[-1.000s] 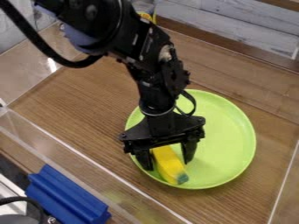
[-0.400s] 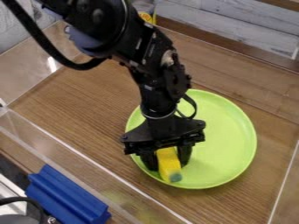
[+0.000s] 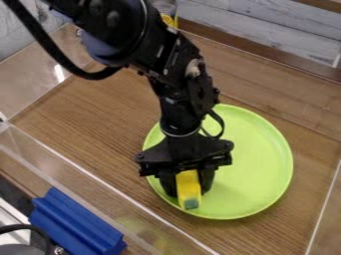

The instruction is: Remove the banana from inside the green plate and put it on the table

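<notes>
There is one view only, so no part of the scene is shared between two views. The camera looks from above the worktop (image 3: 100, 115), and it faces down at a slant, not straight down. The wood wall (image 3: 266, 32) behind the worktop runs across the top of the picture. The camera is near enough that the green plate (image 3: 264, 159) takes a large part of the right half, and the whole rim fits inside the frame, except where the arm (image 3: 180, 85) covers it. The arm enters at the upper left and hides the middle. The blue block (image 3: 74, 221) lies at the lower left, close to the picture's bottom edge.
</notes>
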You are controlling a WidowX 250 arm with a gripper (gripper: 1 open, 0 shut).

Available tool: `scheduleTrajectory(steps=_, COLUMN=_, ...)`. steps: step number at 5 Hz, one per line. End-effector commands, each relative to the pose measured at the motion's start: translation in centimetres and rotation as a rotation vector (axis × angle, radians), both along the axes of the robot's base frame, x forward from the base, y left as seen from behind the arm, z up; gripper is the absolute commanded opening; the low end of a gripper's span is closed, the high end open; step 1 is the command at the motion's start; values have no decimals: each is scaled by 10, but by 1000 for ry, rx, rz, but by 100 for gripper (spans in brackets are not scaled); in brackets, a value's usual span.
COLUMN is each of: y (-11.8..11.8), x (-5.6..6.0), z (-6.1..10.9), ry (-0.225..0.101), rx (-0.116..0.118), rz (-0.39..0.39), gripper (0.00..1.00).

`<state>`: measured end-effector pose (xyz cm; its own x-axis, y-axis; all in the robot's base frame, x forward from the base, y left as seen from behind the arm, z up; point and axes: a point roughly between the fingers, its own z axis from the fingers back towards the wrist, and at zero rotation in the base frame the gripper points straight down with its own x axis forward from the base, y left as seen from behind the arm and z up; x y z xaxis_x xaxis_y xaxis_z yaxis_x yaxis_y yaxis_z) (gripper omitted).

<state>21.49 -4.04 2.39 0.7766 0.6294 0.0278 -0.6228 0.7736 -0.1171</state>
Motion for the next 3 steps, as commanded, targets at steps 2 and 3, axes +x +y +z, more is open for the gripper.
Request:
scheduleTrajectory(steps=2, y=-3, x=11, z=14, ry=-46, rx=3, rz=-30, gripper=0)
scheduleTrajectory(steps=3, y=-2, x=10, z=19, ry=-36, rx=11, rz=-44, gripper=0)
